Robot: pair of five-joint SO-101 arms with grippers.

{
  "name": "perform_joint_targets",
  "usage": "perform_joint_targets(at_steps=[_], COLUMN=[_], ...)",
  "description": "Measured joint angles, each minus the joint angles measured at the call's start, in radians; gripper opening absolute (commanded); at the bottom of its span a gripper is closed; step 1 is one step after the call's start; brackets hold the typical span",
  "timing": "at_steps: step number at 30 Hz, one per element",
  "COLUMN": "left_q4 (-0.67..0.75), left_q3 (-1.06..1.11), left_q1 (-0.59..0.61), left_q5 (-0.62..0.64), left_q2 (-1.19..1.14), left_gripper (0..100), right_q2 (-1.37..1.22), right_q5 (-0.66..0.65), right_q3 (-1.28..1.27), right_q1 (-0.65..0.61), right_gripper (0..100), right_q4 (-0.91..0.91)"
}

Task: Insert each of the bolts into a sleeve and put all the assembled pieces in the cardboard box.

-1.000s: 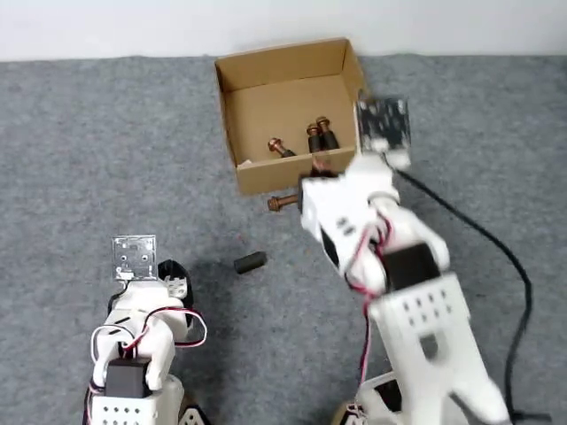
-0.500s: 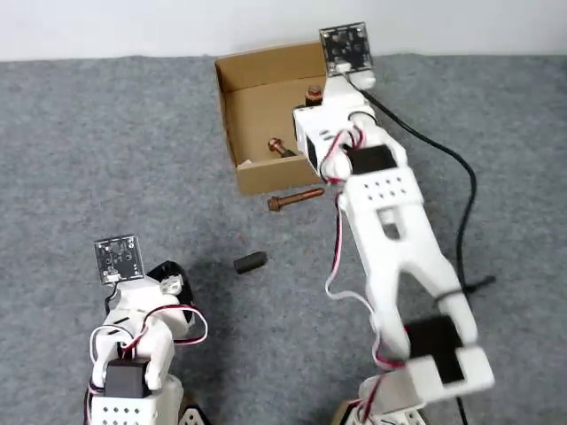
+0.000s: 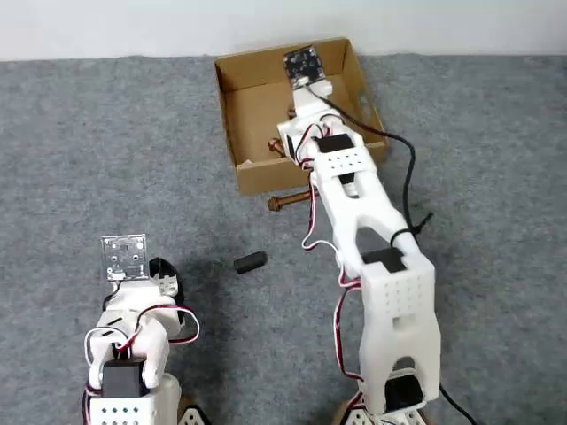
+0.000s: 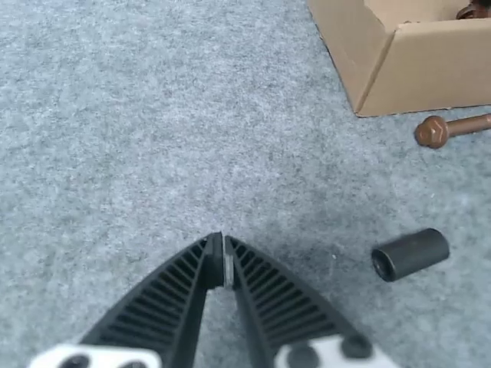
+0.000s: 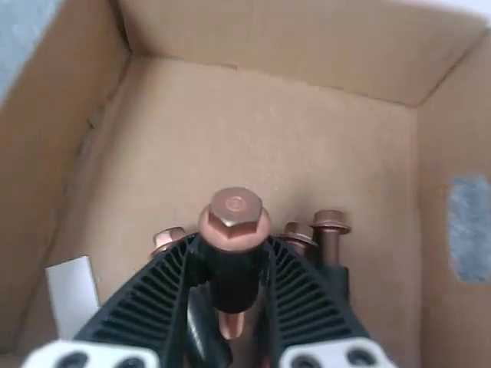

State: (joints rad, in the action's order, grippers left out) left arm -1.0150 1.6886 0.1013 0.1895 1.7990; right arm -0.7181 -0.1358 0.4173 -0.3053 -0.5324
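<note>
My right gripper is shut on an assembled piece, a copper bolt in a black sleeve, held upright over the floor of the cardboard box. Other assembled pieces lie on the box floor below and beside it. In the high view the right arm stretches over the box. A loose bolt lies on the carpet in front of the box, and a loose black sleeve lies nearer the left arm. My left gripper is shut and empty, low over the carpet, with the sleeve and the bolt off to one side.
Grey carpet covers the table. A small white scrap lies in a corner of the box. The right arm's black cable trails beside that arm. A pale wall strip runs along the far edge.
The right arm has swung from the box's right side to over the box interior, carrying the assembled piece. The left arm has shifted only slightly.
</note>
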Motion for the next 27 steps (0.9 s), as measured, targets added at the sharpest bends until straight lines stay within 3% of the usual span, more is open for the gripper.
perform_joint_targets(at_steps=[5,15,19,27], left_q4=[0.000,0.000,0.000,0.018], left_q3=[0.000,0.000,0.000,0.000], left_q1=[0.000,0.000,0.015,0.107], left_q5=[0.000,0.000,0.000,-0.005], left_q2=[0.000,0.000,0.000,0.000], left_gripper=[1,1,1,1], right_q2=[-0.100,-0.123,-0.097,0.066], right_q5=[-0.032,-0.032,-0.032,0.103], right_q3=[0.104,0.219,0.252,0.258], right_q1=[0.000,0.000,-0.005,-0.044], right_gripper=[11.0,4.3,1.2,1.1], right_q4=[-0.026,-0.158,-0.288,-0.669])
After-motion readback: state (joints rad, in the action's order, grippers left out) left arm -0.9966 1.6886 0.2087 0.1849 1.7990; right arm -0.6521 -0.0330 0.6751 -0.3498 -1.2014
